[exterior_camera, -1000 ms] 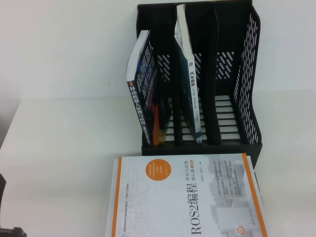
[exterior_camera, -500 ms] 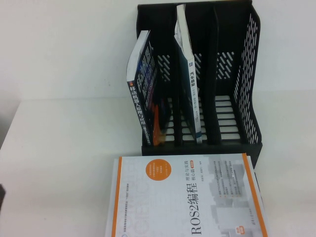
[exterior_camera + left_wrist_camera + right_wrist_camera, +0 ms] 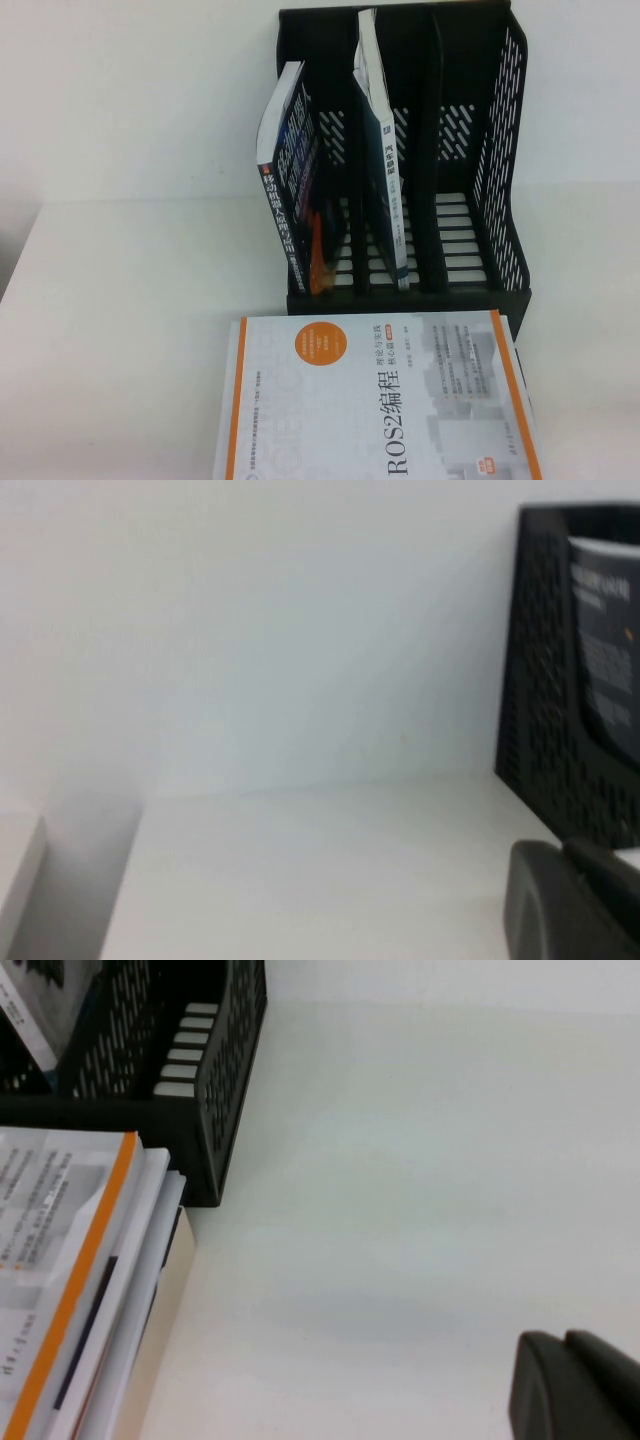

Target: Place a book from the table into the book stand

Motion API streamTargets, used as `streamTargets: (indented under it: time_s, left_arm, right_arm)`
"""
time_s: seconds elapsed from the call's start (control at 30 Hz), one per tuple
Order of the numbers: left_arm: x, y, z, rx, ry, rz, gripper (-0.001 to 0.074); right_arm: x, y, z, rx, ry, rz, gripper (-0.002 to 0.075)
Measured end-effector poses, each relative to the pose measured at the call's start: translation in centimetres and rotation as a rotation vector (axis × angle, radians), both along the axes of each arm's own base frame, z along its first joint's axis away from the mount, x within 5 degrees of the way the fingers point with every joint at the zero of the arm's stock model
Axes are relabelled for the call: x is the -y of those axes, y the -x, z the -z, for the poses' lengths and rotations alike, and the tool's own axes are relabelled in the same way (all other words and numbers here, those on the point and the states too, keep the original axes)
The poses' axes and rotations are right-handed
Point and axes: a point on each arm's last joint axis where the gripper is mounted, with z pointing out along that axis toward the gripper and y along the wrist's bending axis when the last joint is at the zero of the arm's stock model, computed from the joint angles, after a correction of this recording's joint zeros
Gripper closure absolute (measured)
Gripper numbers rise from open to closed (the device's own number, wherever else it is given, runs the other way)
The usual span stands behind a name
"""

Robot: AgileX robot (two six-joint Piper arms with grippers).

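Note:
The dark navy book (image 3: pixel 290 185) stands in the left slot of the black book stand (image 3: pixel 500 150), leaning left against the side wall, with nothing holding it. It also shows in the left wrist view (image 3: pixel 605 630), behind the stand's perforated wall (image 3: pixel 535 680). The white table (image 3: pixel 130 300) carries the stand. Neither gripper shows in the high view. My left gripper (image 3: pixel 565 852) is shut and empty, well above the table to the left of the stand. My right gripper (image 3: pixel 565 1340) is shut and empty, over bare table to the right of the stand (image 3: pixel 225 1060).
A thin white-and-blue book (image 3: pixel 382 150) stands in the stand's middle slot; the right slot holds nothing. The white, orange-edged ROS2 book (image 3: pixel 380 400) lies flat on other books at the table's front, also in the right wrist view (image 3: pixel 70 1250).
The dark tip of my left arm at the lower left corner of the high view has drawn back out of sight. The books and stand have not moved.

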Motion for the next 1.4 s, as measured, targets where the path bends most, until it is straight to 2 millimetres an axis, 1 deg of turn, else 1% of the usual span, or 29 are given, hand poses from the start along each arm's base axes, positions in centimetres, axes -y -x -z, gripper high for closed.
streamTargets:
  time_s: [0.13,0.27,0.4,0.57,0.63,0.73,0.87,1.03,1.1,1.4]
  left_arm:
    - [0.3,0.1,0.6,-0.057,-0.025,0.035,0.0737]
    - [0.3,0.1,0.6,-0.058,-0.030,0.036,0.0737]
    - [0.0,0.0,-0.1,0.013,-0.035,-0.005,0.0737]
    - [-0.4,0.1,-1.2,0.156,-0.153,-0.064,0.0737]
    - [-0.4,0.1,-1.4,0.173,-0.162,-0.062,0.0737]
    - [-0.2,0.1,-0.8,0.112,-0.160,-0.039,0.0737]
    - [-0.2,0.0,0.8,-0.073,-0.116,-0.016,0.0737]
    - [-0.4,0.3,2.5,-0.280,-0.007,-0.043,0.0737]
    - [-0.5,0.3,2.7,-0.305,0.008,-0.055,0.0737]
    - [-1.0,0.3,2.7,-0.308,-0.016,-0.122,0.0737]
  right_arm:
    - [0.0,0.0,0.0,0.000,0.000,0.000,0.0729]
    - [0.0,0.0,0.0,0.000,0.000,0.000,0.0729]
    - [0.0,0.0,0.0,0.000,0.000,0.000,0.0729]
    - [0.0,0.0,0.0,0.000,0.000,0.000,0.0729]
    - [0.0,0.0,0.0,0.000,0.000,0.000,0.0729]
    - [0.0,0.0,0.0,0.000,0.000,0.000,0.0729]
    - [0.0,0.0,0.0,0.000,0.000,0.000,0.0729]
    - [0.0,0.0,0.0,0.000,0.000,0.000,0.0729]
    - [0.0,0.0,0.0,0.000,0.000,0.000,0.0729]
    - [0.0,0.0,0.0,0.000,0.000,0.000,0.0729]
